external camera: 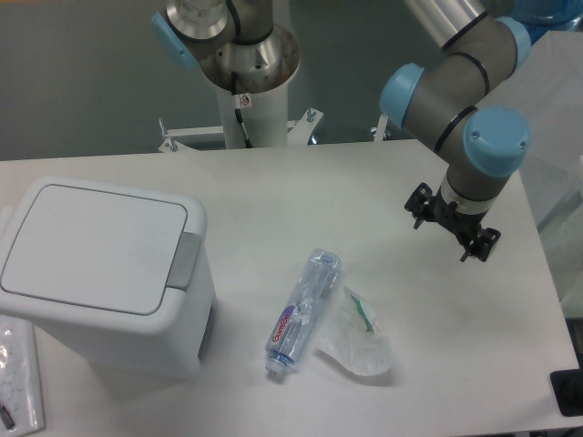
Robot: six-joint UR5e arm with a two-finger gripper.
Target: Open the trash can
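Note:
The trash can [100,273] is a boxy white bin at the left of the table. Its flat lid is down and a grey push-button tab [186,261] sits on its right edge. My gripper [452,227] hangs over the right side of the table, far from the bin. Its two black fingers are spread apart with nothing between them.
A clear plastic bottle [303,309] with a blue label lies in the table's middle, beside a crumpled clear wrapper [357,339]. A plastic-wrapped item [16,378] lies at the front left corner. The arm's white base post [246,86] stands at the back.

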